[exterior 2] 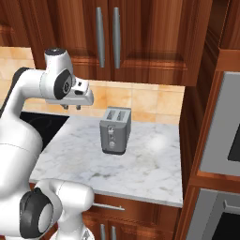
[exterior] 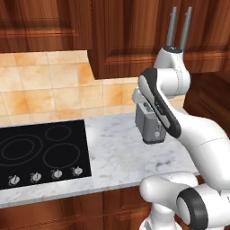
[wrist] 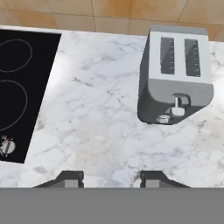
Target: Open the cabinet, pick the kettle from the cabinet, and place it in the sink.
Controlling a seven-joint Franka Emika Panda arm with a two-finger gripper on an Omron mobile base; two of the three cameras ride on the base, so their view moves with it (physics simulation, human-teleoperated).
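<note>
The cabinet [exterior 2: 145,37] hangs on the wall above the counter, its dark reddish-brown doors shut and two long silver bar handles [exterior 2: 108,37] side by side. The same cabinet [exterior: 130,36] and handles [exterior: 179,27] appear at the upper right of the left base view. My gripper [exterior 2: 71,107] hovers over the marble counter, pointing down, well below the handles and left of the toaster. Its fingertips [wrist: 70,177] stand apart, open with nothing between them, in the hand view [wrist: 111,179]. The kettle is hidden and the sink is out of view.
A grey two-slot toaster [exterior 2: 115,129] [wrist: 175,83] [exterior: 150,126] stands on the white marble counter [exterior 2: 140,164] [wrist: 96,118]. A black cooktop [exterior: 40,152] [wrist: 22,83] lies to the left. A tall wooden unit with a built-in oven [exterior 2: 225,126] bounds the right.
</note>
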